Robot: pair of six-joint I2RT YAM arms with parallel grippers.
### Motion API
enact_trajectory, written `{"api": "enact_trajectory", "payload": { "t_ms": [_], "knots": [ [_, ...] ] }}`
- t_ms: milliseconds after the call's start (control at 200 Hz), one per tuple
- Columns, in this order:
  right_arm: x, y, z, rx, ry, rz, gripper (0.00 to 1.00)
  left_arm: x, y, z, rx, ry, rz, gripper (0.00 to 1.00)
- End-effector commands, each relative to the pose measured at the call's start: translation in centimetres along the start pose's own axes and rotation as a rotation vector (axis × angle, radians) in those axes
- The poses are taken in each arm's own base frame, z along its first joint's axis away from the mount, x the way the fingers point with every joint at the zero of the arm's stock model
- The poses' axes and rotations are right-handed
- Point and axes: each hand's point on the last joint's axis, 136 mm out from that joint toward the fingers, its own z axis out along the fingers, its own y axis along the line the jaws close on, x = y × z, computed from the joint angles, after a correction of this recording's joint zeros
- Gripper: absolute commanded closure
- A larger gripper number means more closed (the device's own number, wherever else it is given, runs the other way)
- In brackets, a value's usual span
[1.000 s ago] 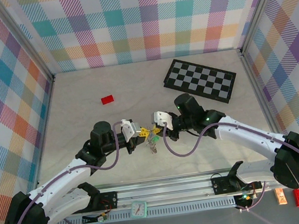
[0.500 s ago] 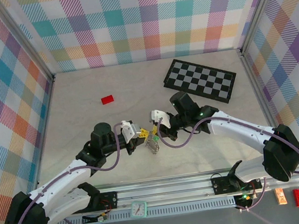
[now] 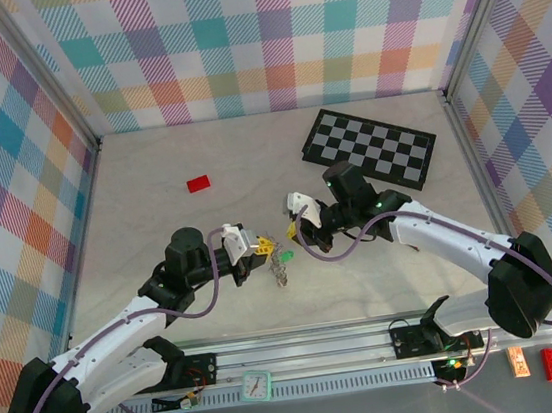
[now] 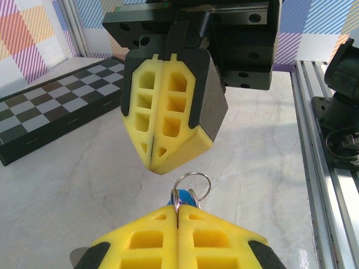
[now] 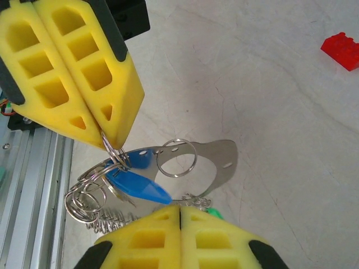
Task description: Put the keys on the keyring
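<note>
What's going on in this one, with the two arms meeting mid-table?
The left hand is shut on a small silver wire ring, and the blue-headed key hangs from the bunch it holds up. The right hand, fingers together and gripping nothing, points at that ring from close by without touching it. The green-headed key shows at the bunch's edge.

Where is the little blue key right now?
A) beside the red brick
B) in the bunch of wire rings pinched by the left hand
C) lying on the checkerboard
B: the small blue-headed key sits among silvery wire rings nipped in the shut left hand, off the table.
</note>
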Motion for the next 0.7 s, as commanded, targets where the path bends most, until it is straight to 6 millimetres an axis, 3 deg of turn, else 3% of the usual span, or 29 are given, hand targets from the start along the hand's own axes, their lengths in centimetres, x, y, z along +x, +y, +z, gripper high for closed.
{"api": "enact_trajectory", "payload": {
  "t_ms": [0,80,230,345,435,540,695],
  "knots": [
    [-1.1,1.0,-0.5,-0.038,-0.057,-0.025,0.80,-2.2,-0.4,-0.3,0.013,-0.086,0.054,1.00],
    [-1.8,1.6,-1.1,-0.041,-0.101,-0.061,0.70,-2.2,-0.4,-0.3,0.011,-0.088,0.051,1.00],
    [-3.1,2.3,-1.8,-0.072,-0.144,0.001,0.68,-2.1,0.0,-0.3,-0.013,-0.084,0.050,1.00],
    [-3.8,2.0,-2.2,-0.059,-0.150,0.166,0.68,-2.2,0.5,-0.3,-0.041,-0.084,0.043,1.00],
    [-3.8,0.4,-2.6,0.044,-0.123,0.403,0.69,-2.0,0.6,-0.3,-0.050,-0.081,0.036,1.00],
    [-3.2,0.0,-3.2,0.112,-0.033,0.612,0.70,-2.0,0.7,-0.2,-0.055,-0.079,0.029,1.00],
    [-3.2,0.9,-3.4,0.112,0.027,0.690,0.64,-1.9,0.8,-0.1,-0.055,-0.078,0.030,1.00]
  ]
}}
